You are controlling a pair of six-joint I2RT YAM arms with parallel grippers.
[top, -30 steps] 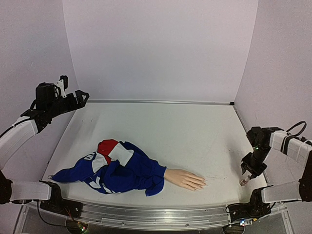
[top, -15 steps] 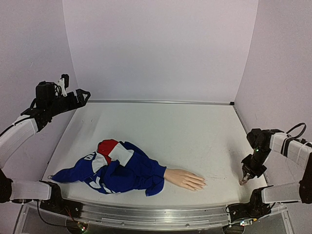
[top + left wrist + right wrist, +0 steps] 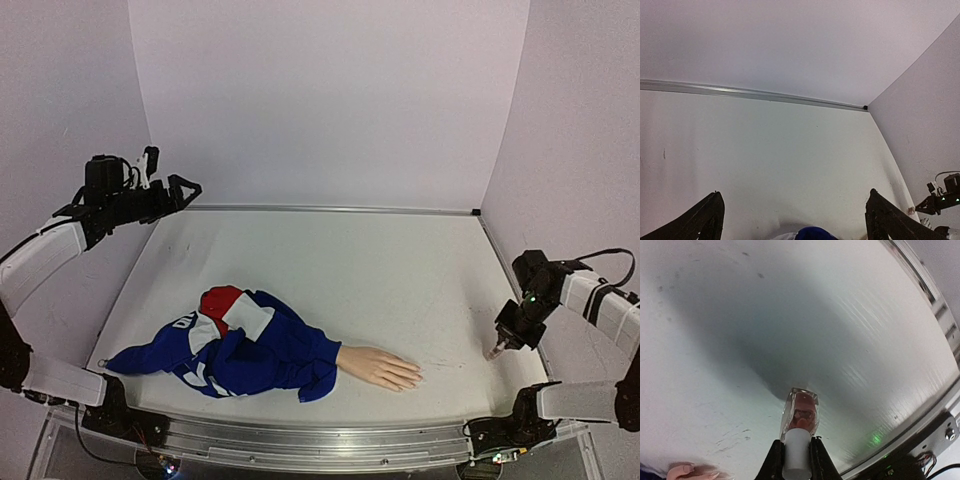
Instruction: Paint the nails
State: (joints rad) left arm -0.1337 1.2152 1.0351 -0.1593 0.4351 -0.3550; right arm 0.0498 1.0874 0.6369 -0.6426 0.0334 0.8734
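Pale lilac walls (image 3: 330, 100) close around a white desk (image 3: 350, 270) on three sides. The right end effector (image 3: 497, 350) hangs low over the right side of the desk and points down. Its jaws are narrow and clamp the white cap (image 3: 796, 450) of a small polish bottle (image 3: 800, 412), which is clear glass with pinkish content. The bottle sticks out below the fingers toward the desk; I cannot tell if its bottom touches the surface.

The mannequin hand (image 3: 380, 368) lies flat on the desk, well apart from this end effector, on its left side and near the front edge. The fingers point toward the held bottle. The nails (image 3: 412, 377) are at the fingertips, the part of the hand closest to the right end effector, and they look pale. A blue sleeve (image 3: 250, 355) with red and white patches covers the arm behind the hand.

The left end effector (image 3: 185, 188) is high above the far left corner of the desk, with jaws spread wide and nothing between them. The sleeve lies below it and nearer to the front.
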